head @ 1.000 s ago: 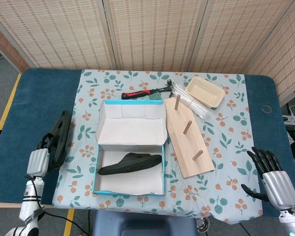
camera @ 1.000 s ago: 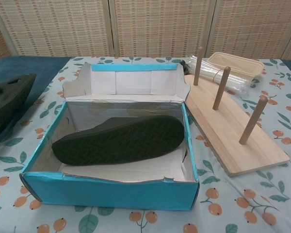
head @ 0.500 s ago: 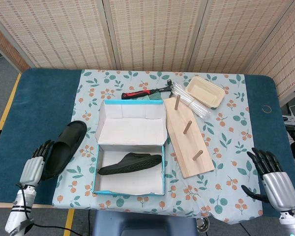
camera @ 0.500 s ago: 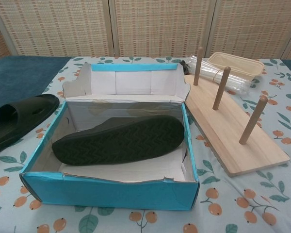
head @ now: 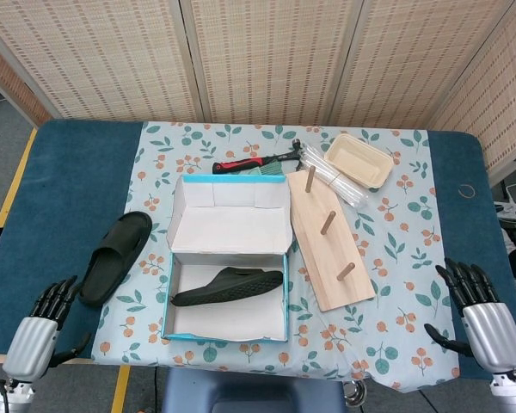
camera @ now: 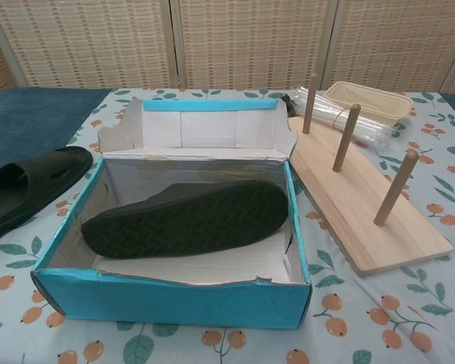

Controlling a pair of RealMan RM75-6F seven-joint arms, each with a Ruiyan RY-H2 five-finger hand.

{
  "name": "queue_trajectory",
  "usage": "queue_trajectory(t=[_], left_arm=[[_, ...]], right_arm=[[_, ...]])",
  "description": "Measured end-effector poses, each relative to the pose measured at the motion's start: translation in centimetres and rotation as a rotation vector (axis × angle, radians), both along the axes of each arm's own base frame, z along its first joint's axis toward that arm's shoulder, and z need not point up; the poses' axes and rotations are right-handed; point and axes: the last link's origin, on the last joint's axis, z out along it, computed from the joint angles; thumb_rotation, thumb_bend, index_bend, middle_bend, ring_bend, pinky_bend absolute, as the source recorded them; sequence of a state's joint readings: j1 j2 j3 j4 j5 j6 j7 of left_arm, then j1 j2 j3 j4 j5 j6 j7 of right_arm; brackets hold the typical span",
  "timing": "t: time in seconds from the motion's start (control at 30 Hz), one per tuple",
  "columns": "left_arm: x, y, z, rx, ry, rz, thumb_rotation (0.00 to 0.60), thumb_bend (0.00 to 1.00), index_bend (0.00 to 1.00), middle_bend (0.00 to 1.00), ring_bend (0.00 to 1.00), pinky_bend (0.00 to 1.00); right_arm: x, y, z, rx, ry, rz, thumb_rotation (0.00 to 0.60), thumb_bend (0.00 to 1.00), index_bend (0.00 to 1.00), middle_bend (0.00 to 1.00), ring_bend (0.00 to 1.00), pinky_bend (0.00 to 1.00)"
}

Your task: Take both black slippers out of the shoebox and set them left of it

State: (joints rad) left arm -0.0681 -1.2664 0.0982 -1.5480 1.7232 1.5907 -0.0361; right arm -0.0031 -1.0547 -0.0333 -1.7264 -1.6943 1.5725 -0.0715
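Note:
The blue shoebox (head: 181,292) (camera: 167,299) stands open in the middle of the table, lid flap up at the back. One black slipper (head: 228,286) (camera: 186,218) lies inside it, on its side, sole facing the near side. The other black slipper (head: 114,257) (camera: 23,192) lies flat on the table left of the box, strap up. My left hand (head: 36,331) hangs at the near left edge, fingers spread, holding nothing, well clear of that slipper. At the near right edge my right hand (head: 477,314) is open too. Neither hand shows in the chest view.
A wooden board with three upright pegs (head: 328,245) (camera: 360,205) lies right of the box. Behind it are a beige tray (head: 359,161), a bundle of clear tubes (head: 331,182) and a red-handled tool (head: 245,163). The floral cloth (head: 396,258) covers the table's middle.
My left hand set the slipper down flat beside the box, let go and drew back to the table's near left edge. The right hand barely moved.

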Motion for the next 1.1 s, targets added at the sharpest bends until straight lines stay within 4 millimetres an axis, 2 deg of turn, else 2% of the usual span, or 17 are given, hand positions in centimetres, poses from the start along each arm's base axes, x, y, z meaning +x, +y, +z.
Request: queue_trajectory(t=[0.13, 0.27, 0.5, 0.7, 0.83, 1.0, 1.1], left_arm=[[2.3, 0.6, -1.0, -0.051, -0.027, -0.064, 0.600, 0.31, 0.00, 0.00, 0.00, 0.10], [4.9, 2.0, -2.3, -0.108, -0.039, -0.117, 0.600, 0.32, 0.00, 0.00, 0.00, 0.10], [10.1, 6.0, -5.5, -0.247, -0.035, -0.183, 0.600, 0.32, 0.00, 0.00, 0.00, 0.13], [13.7, 9.0, -8.2, -0.325, -0.044, -0.190, 0.600, 0.32, 0.00, 0.00, 0.00, 0.16], [14.2, 10.2, -9.6, -0.349, -0.015, -0.162, 0.600, 0.32, 0.00, 0.00, 0.00, 0.17], [13.4, 11.2, -11.1, -0.393, 0.013, -0.074, 0.600, 0.32, 0.00, 0.00, 0.00, 0.22], [12.9, 11.5, -11.8, -0.425, 0.032, -0.031, 0.600, 0.32, 0.05, 0.05, 0.04, 0.26]], right_arm=[[0.0, 0.0, -0.3, 0.021, 0.000, 0.003, 0.514, 0.14, 0.00, 0.00, 0.00, 0.00], [0.0, 0.0, -0.2, 0.026, -0.005, 0.006, 0.514, 0.14, 0.00, 0.00, 0.00, 0.00], [-0.1, 0.0, 0.1, 0.027, -0.017, 0.007, 0.515, 0.14, 0.00, 0.00, 0.00, 0.00], [-0.2, -0.1, 0.1, 0.032, -0.021, 0.002, 0.515, 0.14, 0.00, 0.00, 0.00, 0.00], [-0.2, -0.2, 0.3, 0.032, -0.027, 0.001, 0.514, 0.14, 0.00, 0.00, 0.00, 0.00], [-0.4, -0.2, 0.5, 0.022, -0.029, -0.003, 0.515, 0.14, 0.00, 0.00, 0.00, 0.00], [-0.4, -0.3, 0.5, 0.023, -0.028, -0.004, 0.515, 0.14, 0.00, 0.00, 0.00, 0.00]])
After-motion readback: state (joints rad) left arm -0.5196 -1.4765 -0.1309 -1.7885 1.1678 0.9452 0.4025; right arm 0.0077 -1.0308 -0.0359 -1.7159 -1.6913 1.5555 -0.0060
